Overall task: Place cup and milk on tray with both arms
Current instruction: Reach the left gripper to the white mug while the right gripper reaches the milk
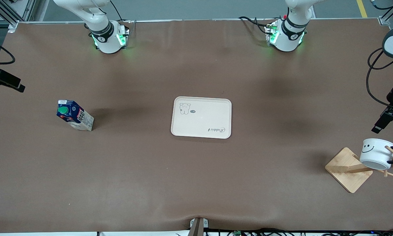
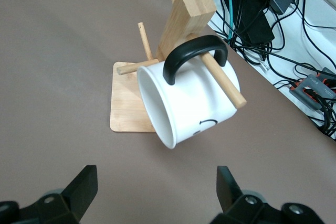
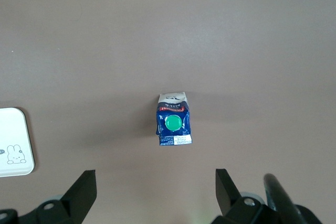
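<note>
Both grippers hang spread: left gripper (image 2: 155,195) above the cup (image 2: 186,100) hung on the rack (image 2: 126,111), right gripper (image 3: 152,195) above the standing milk (image 3: 173,121). Descend squarely; tray (image 1: 201,117) waits mid-table.

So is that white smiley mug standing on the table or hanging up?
Hanging, tipped on its side: the mug hangs by its black handle on a peg of the wooden rack.

Cream rectangular tray (image 1: 201,117) mid-desk, dark blue gable-top milk carton (image 1: 74,115) standing toward the right arm's end, white smiley mug (image 1: 377,154) hung on a wooden peg rack (image 1: 347,169) at the left arm's end, nearer the front camera
</note>
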You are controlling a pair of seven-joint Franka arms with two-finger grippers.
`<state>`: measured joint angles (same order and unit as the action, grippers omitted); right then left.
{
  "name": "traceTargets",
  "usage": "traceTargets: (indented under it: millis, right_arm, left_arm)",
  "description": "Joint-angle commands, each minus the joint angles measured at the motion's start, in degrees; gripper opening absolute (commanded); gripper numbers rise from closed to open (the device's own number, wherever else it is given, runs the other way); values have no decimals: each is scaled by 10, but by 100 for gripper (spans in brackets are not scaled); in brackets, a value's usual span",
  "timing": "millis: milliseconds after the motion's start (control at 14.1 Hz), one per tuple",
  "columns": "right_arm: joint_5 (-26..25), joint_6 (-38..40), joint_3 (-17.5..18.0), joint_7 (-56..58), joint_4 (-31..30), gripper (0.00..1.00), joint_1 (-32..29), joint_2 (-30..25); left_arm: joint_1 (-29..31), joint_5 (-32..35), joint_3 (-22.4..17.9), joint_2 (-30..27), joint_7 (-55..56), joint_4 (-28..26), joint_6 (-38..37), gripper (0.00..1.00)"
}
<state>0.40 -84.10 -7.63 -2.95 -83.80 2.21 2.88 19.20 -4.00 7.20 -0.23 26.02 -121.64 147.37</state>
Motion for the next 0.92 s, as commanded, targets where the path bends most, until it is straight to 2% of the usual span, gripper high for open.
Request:
traceTargets:
  millis: [0,284,853]
  right_arm:
    - [-3,3,-1,-8,13,100,3,9]
    - [-10,2,-1,-1,13,100,3,18]
    - [-8,-11,-1,-1,13,100,3,45]
  left_arm:
    - [5,-3,4,37,-18,10,50,100]
    - [5,-3,4,84,-72,46,73,100]
    - [-8,-3,11,119,-97,77,92,100]
